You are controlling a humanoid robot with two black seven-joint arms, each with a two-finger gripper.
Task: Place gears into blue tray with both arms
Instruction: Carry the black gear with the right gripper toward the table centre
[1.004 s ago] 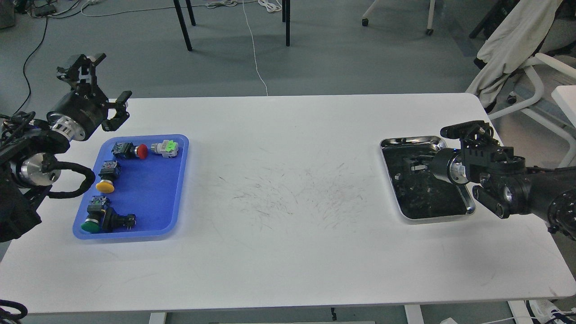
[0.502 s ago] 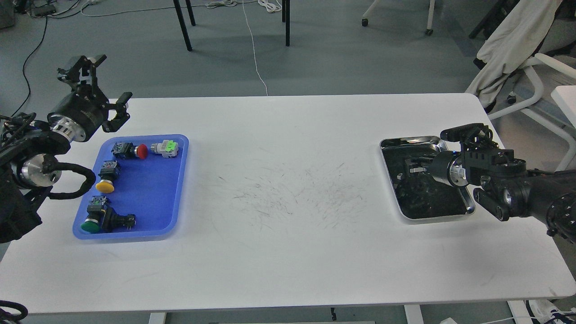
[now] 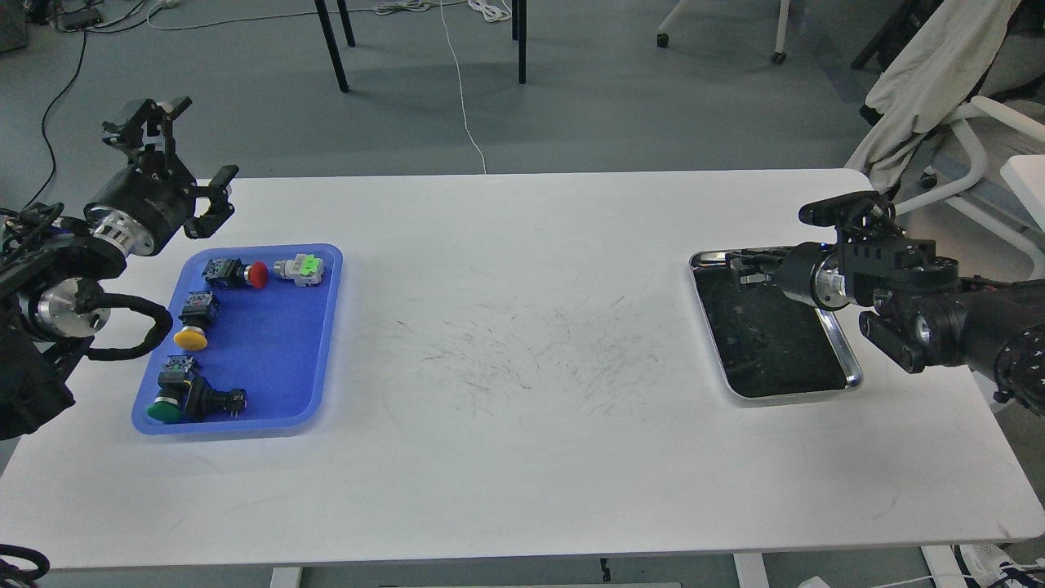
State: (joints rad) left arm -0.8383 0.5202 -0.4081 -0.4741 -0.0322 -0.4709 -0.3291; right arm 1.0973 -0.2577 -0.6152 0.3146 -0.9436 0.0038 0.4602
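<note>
Right hand (image 3: 739,271) has risen toward the upper edge of the steel tray (image 3: 851,371).

Against the dark lining I cannot tell whether its fingers are closed or hold a gear; the gears likely lie there, indistinct. Left hand (image 3: 186,155) waits spread open above the blue tray (image 3: 314,359) at left, which holds only push-buttons (image 3: 239,273).
</note>
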